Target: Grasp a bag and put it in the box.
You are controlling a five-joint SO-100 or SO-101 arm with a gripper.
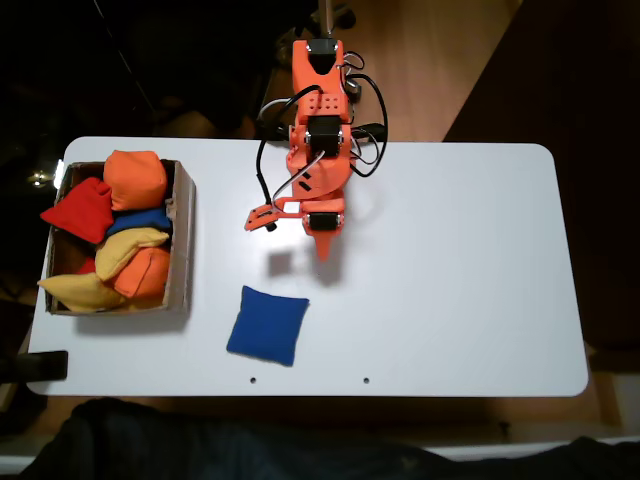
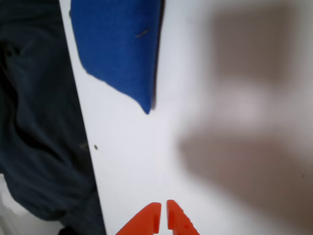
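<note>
Jaws stood pressed almost together, only a thin slit between the two orange tips in the wrist view, and they pinched nothing; the gripper (image 2: pixel 163 215) hung above bare white table (image 2: pixel 205 147) with its blurred shadow spread off to one side. Ahead of the tips and off to the left in that view lay the bag (image 2: pixel 117 44), its nearest pointed corner well short of the jaws and its far side close to the table edge.

In the fixed view the gripper (image 1: pixel 322 245) pointed down toward the near edge, with the bag (image 1: pixel 268 324) beyond the tips and to their left, flat and untouched. Farther off, well to the left of the jaws, sat the box (image 1: pixel 186 240), already heaped with orange, red and yellow beanbags (image 1: pixel 128 225), a sliver of blue showing among them.

The likely troubles, as I judged them: jaws that reached the bag while so nearly closed would only shove the soft fabric, perhaps toward the table edge just beyond it. A grip on one corner alone might let the filling sag and slip out. And with the box so full, a bag dropped on the heap could slide off the low wall.
</note>
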